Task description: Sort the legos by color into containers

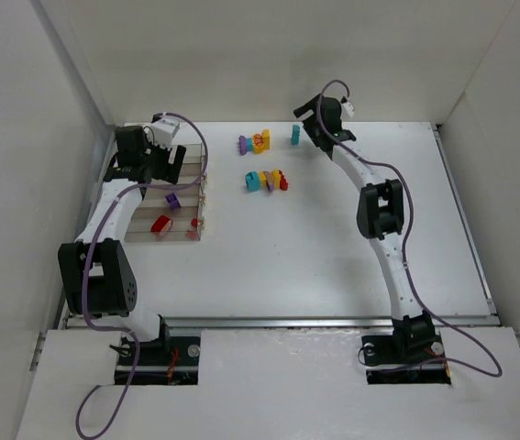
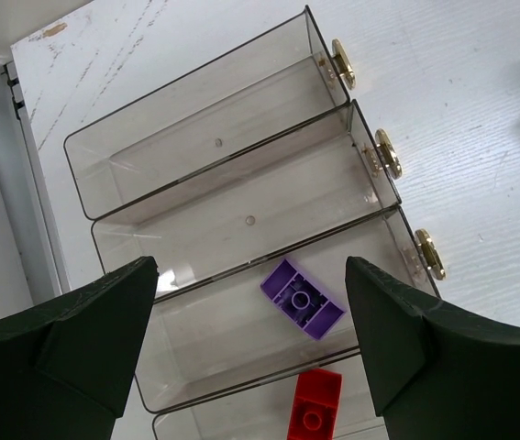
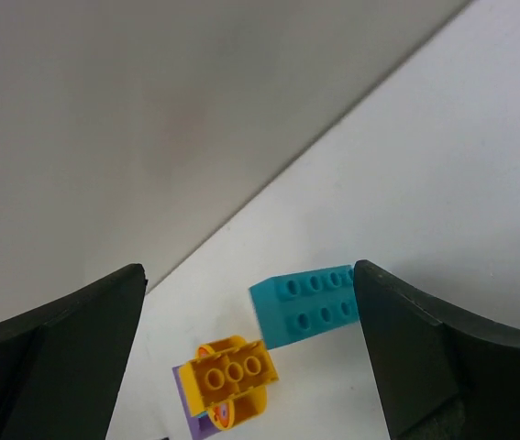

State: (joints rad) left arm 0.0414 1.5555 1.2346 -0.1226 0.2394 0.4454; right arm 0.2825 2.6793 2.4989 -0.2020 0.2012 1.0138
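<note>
Currently the left gripper (image 2: 250, 268) hangs spread and empty above clear smoky plastic bins (image 2: 195, 137) holding a purple brick (image 2: 302, 299) and a red brick (image 2: 315, 408) in neighbouring compartments; the right gripper (image 3: 248, 270), likewise spread, hovers over a teal brick (image 3: 310, 307)

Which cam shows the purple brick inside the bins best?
Left wrist: the purple brick is close, sharp and unobstructed. Top external shows the brick only as a tiny speck; right wrist doesn't show it.
</note>
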